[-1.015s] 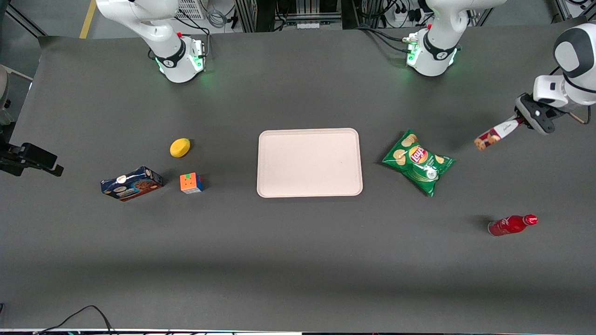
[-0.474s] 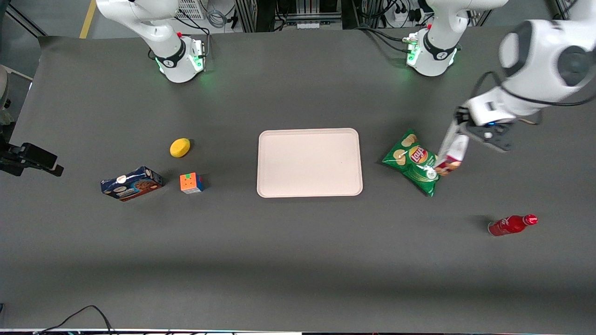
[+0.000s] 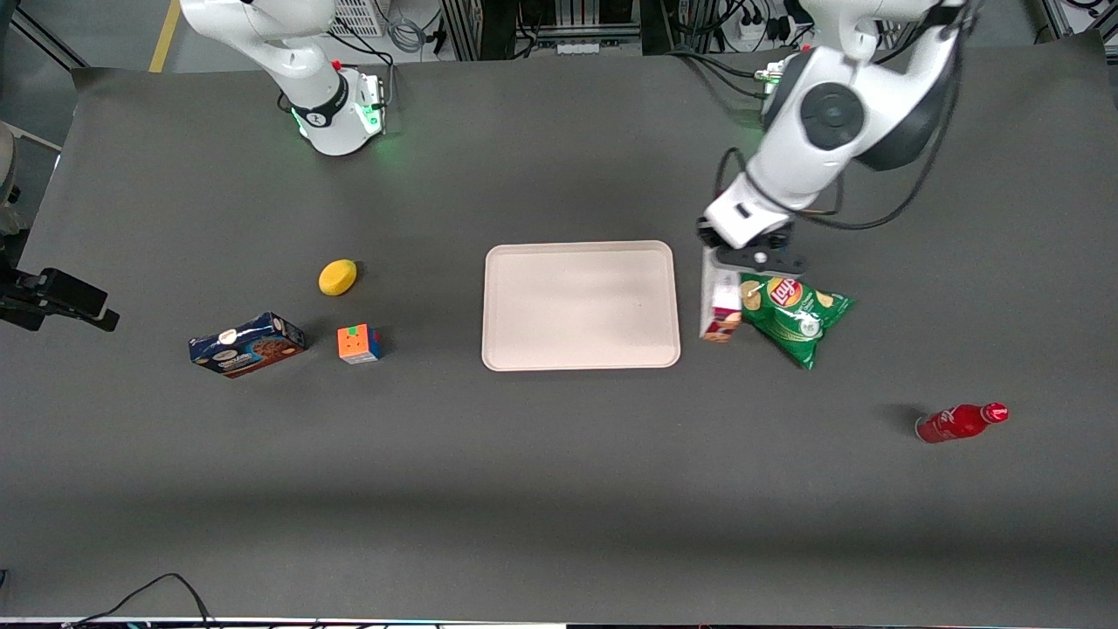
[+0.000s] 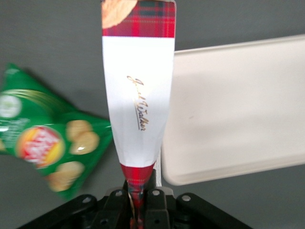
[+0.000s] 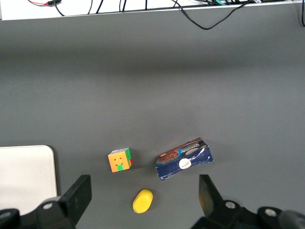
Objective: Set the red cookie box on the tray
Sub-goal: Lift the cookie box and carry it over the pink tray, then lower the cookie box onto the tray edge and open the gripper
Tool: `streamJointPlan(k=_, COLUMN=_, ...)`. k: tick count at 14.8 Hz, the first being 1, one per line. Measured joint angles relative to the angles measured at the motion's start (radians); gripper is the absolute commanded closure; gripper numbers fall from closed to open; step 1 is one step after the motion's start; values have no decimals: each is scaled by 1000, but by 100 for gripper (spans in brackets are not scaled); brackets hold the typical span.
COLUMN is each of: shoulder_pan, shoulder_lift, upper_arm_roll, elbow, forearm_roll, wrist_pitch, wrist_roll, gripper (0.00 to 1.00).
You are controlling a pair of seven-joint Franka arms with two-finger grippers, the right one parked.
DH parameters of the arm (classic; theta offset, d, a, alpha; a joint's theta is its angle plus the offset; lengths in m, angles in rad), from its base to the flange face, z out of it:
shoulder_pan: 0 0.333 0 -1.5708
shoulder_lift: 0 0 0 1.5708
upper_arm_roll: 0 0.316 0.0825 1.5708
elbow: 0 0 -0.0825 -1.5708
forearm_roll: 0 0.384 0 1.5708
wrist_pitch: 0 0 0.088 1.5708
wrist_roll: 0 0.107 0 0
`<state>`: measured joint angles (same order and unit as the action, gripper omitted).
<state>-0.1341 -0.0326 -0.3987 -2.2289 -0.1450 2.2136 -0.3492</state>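
The red cookie box (image 3: 721, 304) (image 4: 138, 95), a long slim carton with a white label panel and red tartan ends, hangs in the air from my left gripper (image 3: 732, 260) (image 4: 138, 202), which is shut on its end. The box points down between the pale pinkish-beige tray (image 3: 581, 305) (image 4: 238, 105) and a green chip bag (image 3: 790, 313) (image 4: 45, 138), just outside the tray's edge toward the working arm's end. Nothing lies on the tray.
A red bottle (image 3: 961, 422) lies nearer the front camera toward the working arm's end. Toward the parked arm's end are a blue cookie box (image 3: 247, 344) (image 5: 184, 159), a colour cube (image 3: 359, 343) (image 5: 119, 160) and a yellow lemon (image 3: 337, 277) (image 5: 142, 200).
My left gripper has carried the red cookie box from the working arm's end of the table, over the chip bag, to the tray's edge. The box has swung from slanted to hanging down.
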Motion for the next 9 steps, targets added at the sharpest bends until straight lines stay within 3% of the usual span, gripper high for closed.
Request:
streamJointPlan(k=4, shoulder_pan=-46, shoulder_lift=166, upper_arm_roll=-51, elbow=-1, forearm_roll=0, wrist_pitch=207, wrist_roll=-180, gripper=100)
streamJointPlan(k=9, shoulder_pan=-77, shoulder_lift=316, upper_arm_roll=-50, elbow=0, forearm_roll=37, wrist_pitch=307, wrist_roll=-214, gripper=100)
